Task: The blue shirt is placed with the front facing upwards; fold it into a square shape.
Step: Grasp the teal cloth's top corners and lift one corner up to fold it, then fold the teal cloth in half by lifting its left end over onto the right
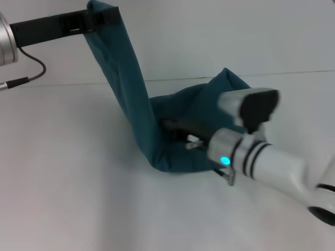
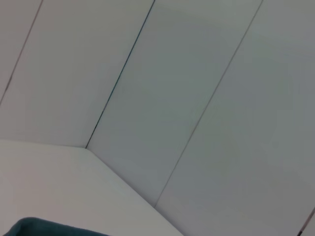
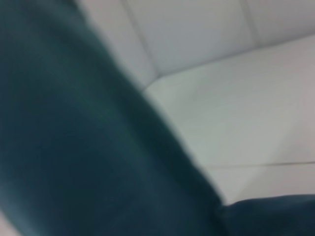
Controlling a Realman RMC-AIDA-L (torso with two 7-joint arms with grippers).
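I see the left tool (image 1: pixel 107 15) pinching the blue shirt (image 1: pixel 133 99) edge at upper left; right tool (image 1: pixel 196 144) state indeterminate at center; bare tabletop (image 1: pixel 63 183) lower left.

A plain white worktop (image 1: pixel 78 198) fills the foreground. Behind its far edge stands a pale panelled wall (image 2: pixel 197 73) with thin dark seams.

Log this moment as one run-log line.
blue shirt: partly lifted | left gripper: raised, shut on shirt edge | right gripper: low, at shirt
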